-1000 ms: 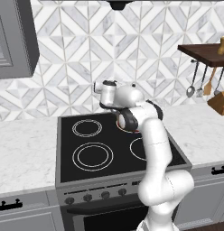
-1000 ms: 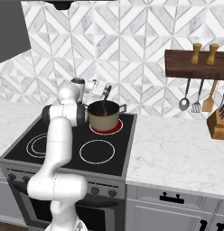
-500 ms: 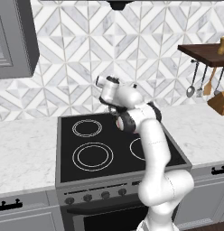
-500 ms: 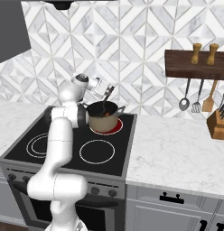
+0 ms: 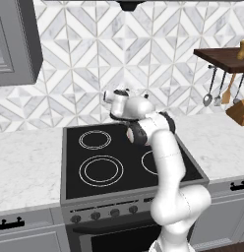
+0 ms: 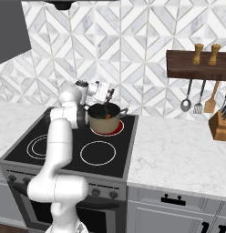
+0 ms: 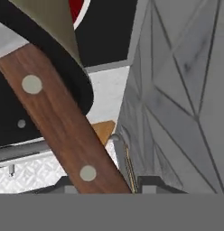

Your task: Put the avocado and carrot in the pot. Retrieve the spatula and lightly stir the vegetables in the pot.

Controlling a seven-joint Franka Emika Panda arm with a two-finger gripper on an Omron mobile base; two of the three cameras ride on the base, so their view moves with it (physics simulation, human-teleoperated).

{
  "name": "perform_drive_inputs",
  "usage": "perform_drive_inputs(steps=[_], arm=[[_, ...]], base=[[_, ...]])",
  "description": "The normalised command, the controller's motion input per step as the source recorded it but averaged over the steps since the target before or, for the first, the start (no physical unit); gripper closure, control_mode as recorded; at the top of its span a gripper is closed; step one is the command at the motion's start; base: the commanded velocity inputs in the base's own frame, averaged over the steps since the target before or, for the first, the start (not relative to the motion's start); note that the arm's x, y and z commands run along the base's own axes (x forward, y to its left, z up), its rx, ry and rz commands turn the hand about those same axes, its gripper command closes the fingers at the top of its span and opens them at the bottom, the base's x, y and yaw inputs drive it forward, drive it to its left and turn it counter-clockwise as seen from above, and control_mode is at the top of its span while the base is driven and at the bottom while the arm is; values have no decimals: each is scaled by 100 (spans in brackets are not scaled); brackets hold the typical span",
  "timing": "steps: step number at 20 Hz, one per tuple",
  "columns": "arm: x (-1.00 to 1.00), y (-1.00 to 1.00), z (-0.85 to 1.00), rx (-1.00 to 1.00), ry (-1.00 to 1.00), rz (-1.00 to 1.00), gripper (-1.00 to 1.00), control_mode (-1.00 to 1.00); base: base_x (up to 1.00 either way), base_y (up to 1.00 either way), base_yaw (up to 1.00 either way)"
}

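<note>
In pincer (image 6: 105, 94) — spatula (image 7: 59, 122), over pot (image 6: 105, 122).

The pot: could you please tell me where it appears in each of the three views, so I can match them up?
Left base view: I cannot make it out; the arm stands over the right burners.
Right base view: the pot sits on the glowing back right burner, left of centre.
Hand view: its tan wall and dark rim curve across the upper left, behind the spatula.
Shared landmark: the black stovetop.

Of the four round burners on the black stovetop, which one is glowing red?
The back right burner, the one under the small tan pot. It glows red around the pot's base, while the other three rings stay dark with pale outlines.
</note>
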Motion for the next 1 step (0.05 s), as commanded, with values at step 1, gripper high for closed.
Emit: perform_drive_inputs(steps=[1], arm=[[-21, -36, -28, -5, -13, 9, 100, -100]], base=[[0, 0, 0]])
